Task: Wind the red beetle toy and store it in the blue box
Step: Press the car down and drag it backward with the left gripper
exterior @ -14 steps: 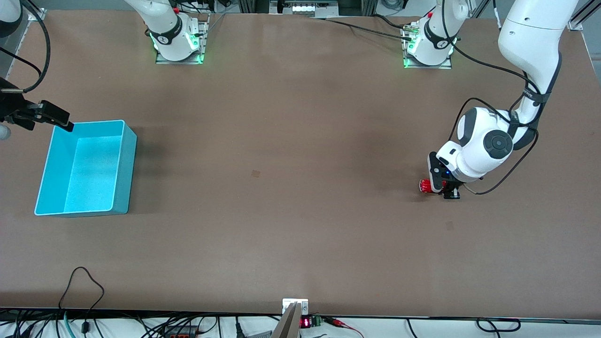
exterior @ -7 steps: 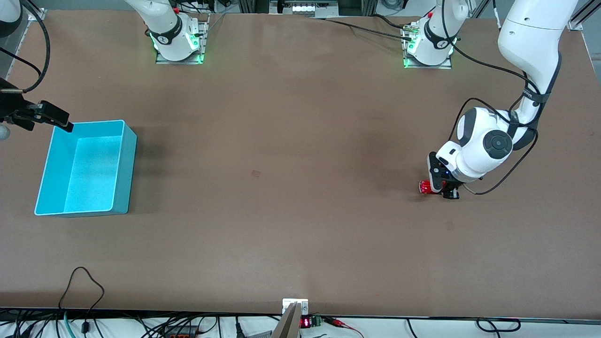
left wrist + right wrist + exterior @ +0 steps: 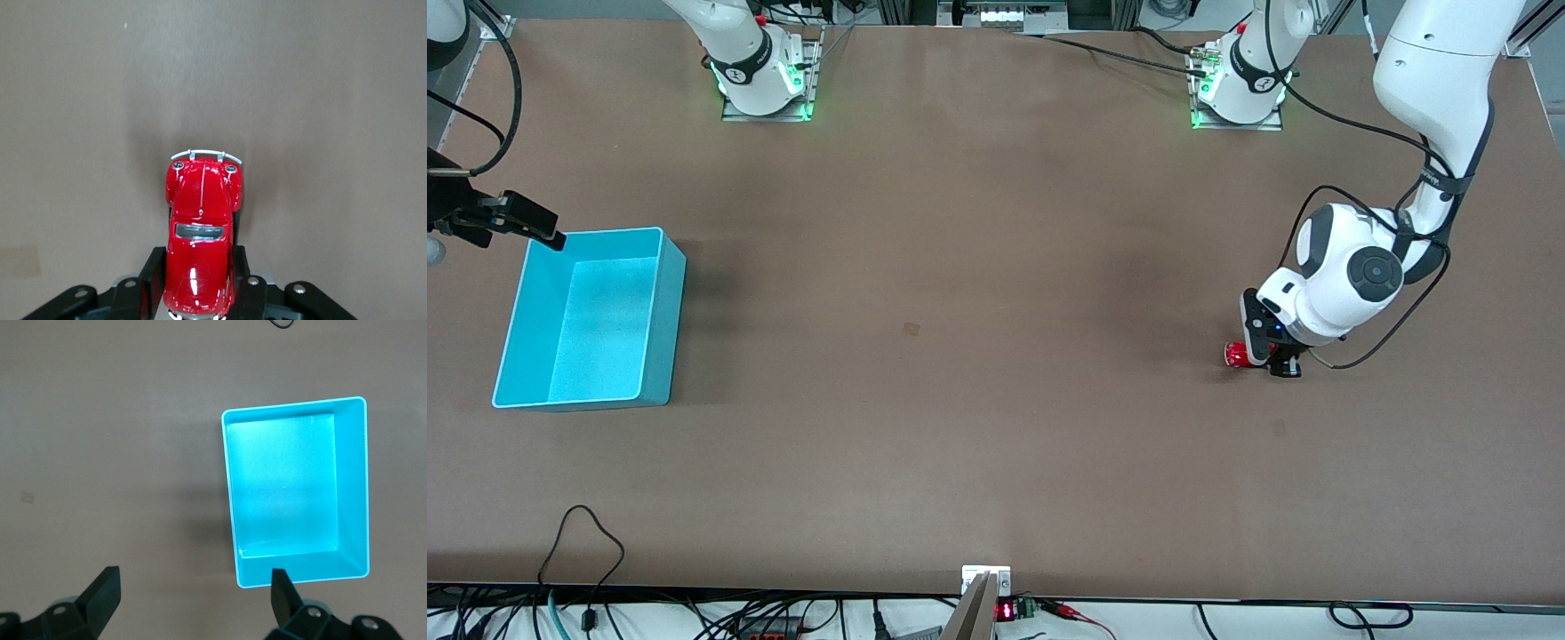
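Down at the left arm's end of the surface point(image 3: 996, 267), the left claw point(image 3: 1261, 353) is clenched on the red beetle toy point(image 3: 1234, 354), low against the brown top. From the left wrist view, the toy point(image 3: 200, 233) sits with its rear half pinched between the two black fingers point(image 3: 152, 280), one against each side, while its rounded nose and silvery bumper stick out past the fingertips, roof up. Well apart from it, at the right arm's end of the surface, the blue box point(image 3: 660, 293) stands upright with nothing inside it. The right claw point(image 3: 520, 222) waits in the air beside the box's rim, at the corner nearest the robots' bases, its fingers point(image 3: 103, 590) spread wide and gripping nothing; its wrist view looks straight down into the box point(image 3: 353, 493).
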`<state>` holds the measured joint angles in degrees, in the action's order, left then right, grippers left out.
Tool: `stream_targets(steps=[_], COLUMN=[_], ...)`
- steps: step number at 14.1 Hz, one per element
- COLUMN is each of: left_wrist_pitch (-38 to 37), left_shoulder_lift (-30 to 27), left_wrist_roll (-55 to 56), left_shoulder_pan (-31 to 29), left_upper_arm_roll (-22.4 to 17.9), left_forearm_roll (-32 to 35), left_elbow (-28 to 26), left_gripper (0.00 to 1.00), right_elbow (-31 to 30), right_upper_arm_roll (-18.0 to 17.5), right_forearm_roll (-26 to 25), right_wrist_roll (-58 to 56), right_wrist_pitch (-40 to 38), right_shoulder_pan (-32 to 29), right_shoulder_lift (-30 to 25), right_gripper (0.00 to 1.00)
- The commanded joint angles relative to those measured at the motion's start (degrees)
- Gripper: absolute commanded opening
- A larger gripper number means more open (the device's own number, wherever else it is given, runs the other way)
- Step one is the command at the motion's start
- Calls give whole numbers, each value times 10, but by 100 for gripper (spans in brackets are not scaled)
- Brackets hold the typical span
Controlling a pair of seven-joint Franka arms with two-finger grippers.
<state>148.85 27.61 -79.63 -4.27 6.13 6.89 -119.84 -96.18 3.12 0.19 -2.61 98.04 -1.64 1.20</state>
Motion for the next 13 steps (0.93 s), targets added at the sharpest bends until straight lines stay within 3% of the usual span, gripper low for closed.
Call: stream_targets(steps=[1, 13], left_wrist_pitch=[-4, -3], left_shoulder_lift=[13, 38], left_wrist_roll=[-15, -132], left_shoulder_pan=[-21, -155], left_upper_arm_roll=[2, 3], left_forearm_roll=[11, 11], left_elbow=[11, 30], left_gripper=[23, 24], right_elbow=[9, 9], right_upper_arm_roll=[-4, -4], right_forearm_roll=[-2, -2], right_wrist_roll=[-2, -1], right_wrist_pitch=[1, 3], right_shoulder_pan=[-6, -6], right_shoulder_lift=[4, 4], right_gripper=[100, 100])
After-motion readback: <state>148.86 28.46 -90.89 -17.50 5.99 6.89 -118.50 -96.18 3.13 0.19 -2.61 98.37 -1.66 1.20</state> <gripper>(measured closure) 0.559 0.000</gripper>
